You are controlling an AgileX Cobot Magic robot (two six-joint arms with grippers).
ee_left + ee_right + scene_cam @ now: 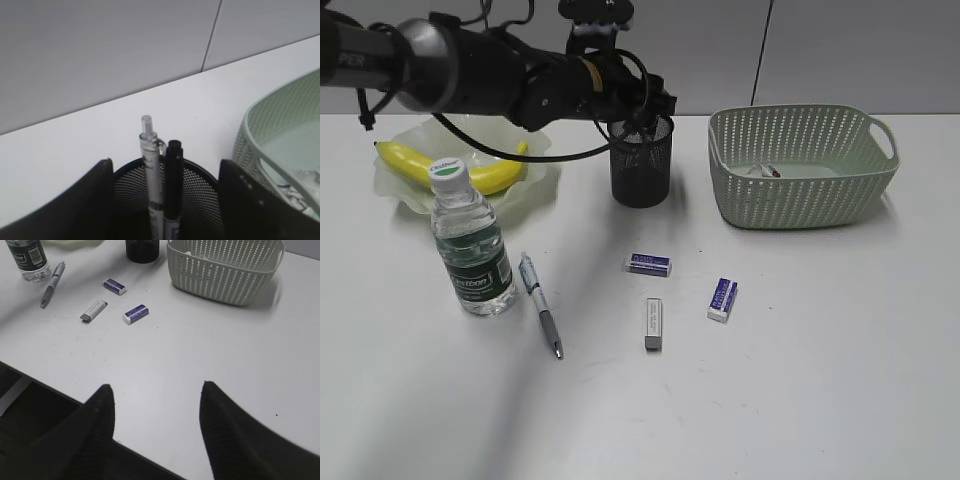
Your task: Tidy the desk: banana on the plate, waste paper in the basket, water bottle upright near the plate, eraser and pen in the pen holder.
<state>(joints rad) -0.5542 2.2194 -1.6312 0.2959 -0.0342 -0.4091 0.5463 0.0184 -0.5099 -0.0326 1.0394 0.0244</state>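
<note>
The banana (pixel 440 166) lies on the pale green wavy plate (pixel 535 190) at the back left. The water bottle (pixel 470 245) stands upright in front of the plate. My left gripper (pixel 642 112) hangs over the black mesh pen holder (pixel 642 165). In the left wrist view it is open (pixel 166 162), its fingers either side of the holder (pixel 200 190), where a clear pen (pixel 151 170) and a black pen (pixel 173 180) stand. One pen (pixel 540 305) lies on the desk. Three erasers (pixel 648 264) (pixel 723 299) (pixel 653 323) lie mid-desk. The waste paper (pixel 765 171) lies in the basket (pixel 800 200). My right gripper (pixel 156 386) is open and empty.
The right gripper hovers over the desk's (pixel 210 355) near edge, outside the exterior view. The basket (pixel 225 275), erasers (pixel 135 313), pen (pixel 52 284) and bottle (pixel 29 257) also show in the right wrist view. The left arm (pixel 470 65) spans the back left above the plate.
</note>
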